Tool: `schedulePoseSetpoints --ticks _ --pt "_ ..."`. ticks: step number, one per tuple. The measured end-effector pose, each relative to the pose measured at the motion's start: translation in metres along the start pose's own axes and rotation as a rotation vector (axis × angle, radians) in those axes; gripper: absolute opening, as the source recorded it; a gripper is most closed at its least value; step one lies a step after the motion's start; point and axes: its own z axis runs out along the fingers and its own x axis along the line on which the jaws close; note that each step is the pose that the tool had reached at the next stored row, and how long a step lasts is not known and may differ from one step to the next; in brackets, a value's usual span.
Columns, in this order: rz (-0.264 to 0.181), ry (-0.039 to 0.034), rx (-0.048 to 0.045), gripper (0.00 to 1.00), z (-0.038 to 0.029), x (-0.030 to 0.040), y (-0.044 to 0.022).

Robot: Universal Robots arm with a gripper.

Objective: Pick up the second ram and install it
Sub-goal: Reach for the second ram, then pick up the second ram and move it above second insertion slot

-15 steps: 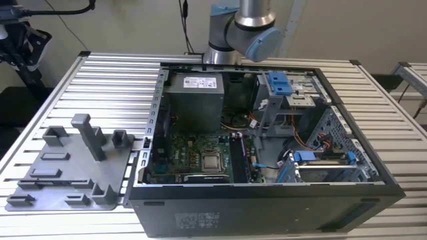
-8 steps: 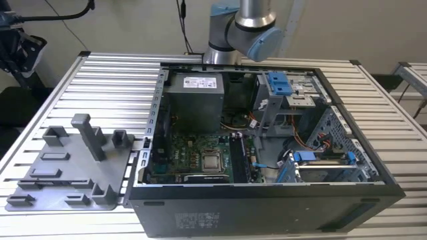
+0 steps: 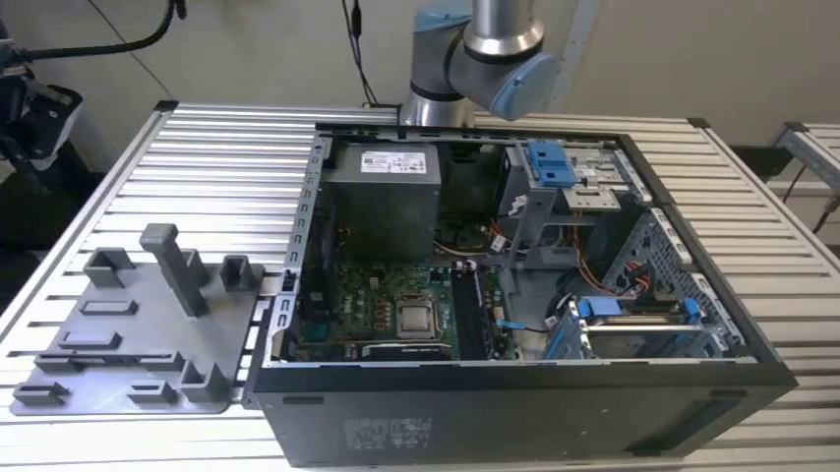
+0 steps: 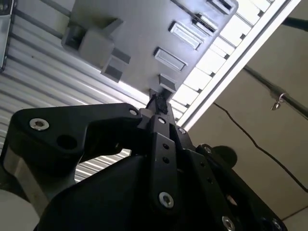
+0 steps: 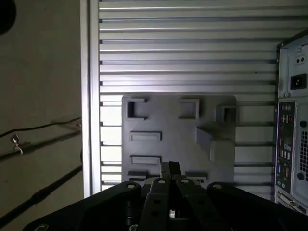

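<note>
In both wrist views the gripper [image 5: 169, 168] [image 4: 159, 103] hangs above the tray [image 5: 168, 125], fingertips pressed together with nothing between them. The exterior view adds what looks like the ram [image 3: 116, 356], a thin dark strip in the tray's near slot, left of the open case [image 3: 525, 413].

Robotics lab or test workshop: ribbed aluminium counter [image 3: 210, 167], robot arm [image 3: 489, 59] at counter edge, opened computer tower [image 3: 525, 403], grey fixture tray [image 3: 125, 339], cables [image 3: 125, 41] against plain wall [image 3: 263, 49].
</note>
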Motion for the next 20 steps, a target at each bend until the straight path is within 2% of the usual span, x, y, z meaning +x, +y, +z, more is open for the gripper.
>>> schedulePoseSetpoints --ticks 10,14,20 --pt "0.000 0.0000 0.0000 0.11 0.0003 -0.0034 -0.0406" --pt "0.000 -0.0002 0.0001 0.11 0.0007 -0.0037 -0.0550" --pt "0.000 -0.0003 0.0000 0.11 0.0007 -0.0035 -0.0568"
